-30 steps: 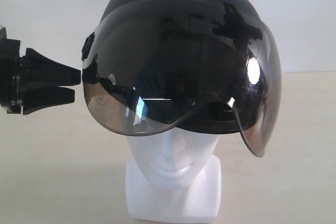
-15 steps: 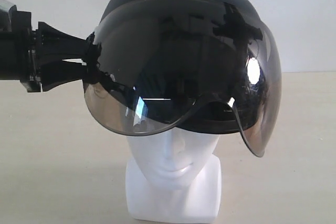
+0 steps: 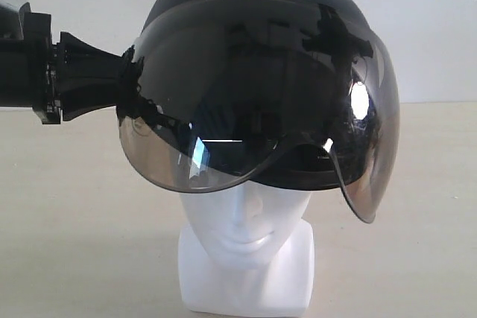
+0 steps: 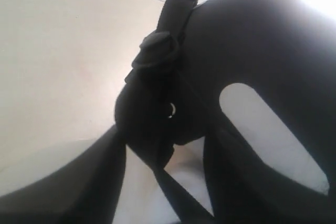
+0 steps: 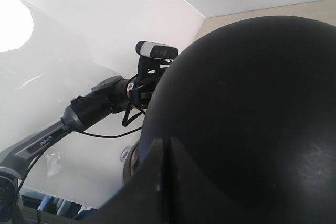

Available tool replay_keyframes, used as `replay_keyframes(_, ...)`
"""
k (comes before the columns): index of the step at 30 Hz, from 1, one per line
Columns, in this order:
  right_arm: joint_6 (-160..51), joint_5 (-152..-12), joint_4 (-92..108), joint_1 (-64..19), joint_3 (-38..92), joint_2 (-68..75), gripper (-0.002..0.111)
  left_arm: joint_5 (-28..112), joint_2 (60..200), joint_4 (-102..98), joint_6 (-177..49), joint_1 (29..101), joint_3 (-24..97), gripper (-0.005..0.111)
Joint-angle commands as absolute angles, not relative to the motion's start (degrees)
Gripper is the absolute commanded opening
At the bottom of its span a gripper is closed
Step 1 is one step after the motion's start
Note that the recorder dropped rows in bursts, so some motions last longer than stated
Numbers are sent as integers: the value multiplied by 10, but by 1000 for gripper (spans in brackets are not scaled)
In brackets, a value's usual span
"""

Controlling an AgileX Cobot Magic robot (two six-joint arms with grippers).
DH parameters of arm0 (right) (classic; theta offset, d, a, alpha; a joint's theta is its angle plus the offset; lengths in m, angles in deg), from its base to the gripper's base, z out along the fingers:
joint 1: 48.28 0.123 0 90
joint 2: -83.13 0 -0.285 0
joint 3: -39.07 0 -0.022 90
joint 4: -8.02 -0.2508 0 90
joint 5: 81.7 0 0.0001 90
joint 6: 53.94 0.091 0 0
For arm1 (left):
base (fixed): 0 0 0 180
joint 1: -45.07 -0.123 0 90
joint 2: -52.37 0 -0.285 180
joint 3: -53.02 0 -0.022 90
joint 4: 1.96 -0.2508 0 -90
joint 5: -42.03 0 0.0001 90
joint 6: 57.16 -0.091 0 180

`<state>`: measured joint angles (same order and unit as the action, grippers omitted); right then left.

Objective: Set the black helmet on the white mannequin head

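The black helmet (image 3: 253,5) sits on the white mannequin head (image 3: 246,221), its shell covering the crown and its smoke-tinted visor (image 3: 253,117) hanging over the eyes and upper nose, so that only the lower nose, mouth, chin, neck and blocky base show below. It looks slightly askew: the visor's edge drops lower on the right of the exterior view than on the left. The left gripper (image 3: 123,96) reaches in level from the side and meets the helmet at the visor's pivot; its wrist view shows the round side knob (image 4: 157,51) and a strap close in front, but whether the jaws are clamped on anything there I cannot tell. The right gripper (image 5: 157,174) shows only as a dark shape against the dome in its own view, out of sight in the exterior view, and its state cannot be told either. The head stands on a pale table (image 3: 74,243). Placing seems essentially done; the step in hand looks like a final adjustment or letting go. The next move likely calls for a gentle, level touch, so the head is not tipped nor the helmet dragged off.
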<state>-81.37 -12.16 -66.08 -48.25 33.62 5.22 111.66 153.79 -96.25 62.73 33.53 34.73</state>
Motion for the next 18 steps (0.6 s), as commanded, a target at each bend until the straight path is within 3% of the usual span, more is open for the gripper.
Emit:
replay_keyframes(1,-815,-117,-662,-482,340,56,0,1120,1537,-963,632,338,350,34)
replay_keyframes(9,-815,-117,-662,-482,340,56,0,1120,1537,-964,629,338,350,26)
replay_keyframes(13,-815,-117,-662,-482,340,56,0,1120,1537,-995,622,338,350,5)
replay_keyframes(18,-815,-117,-662,-482,340,56,0,1112,1537,-1007,622,338,350,4)
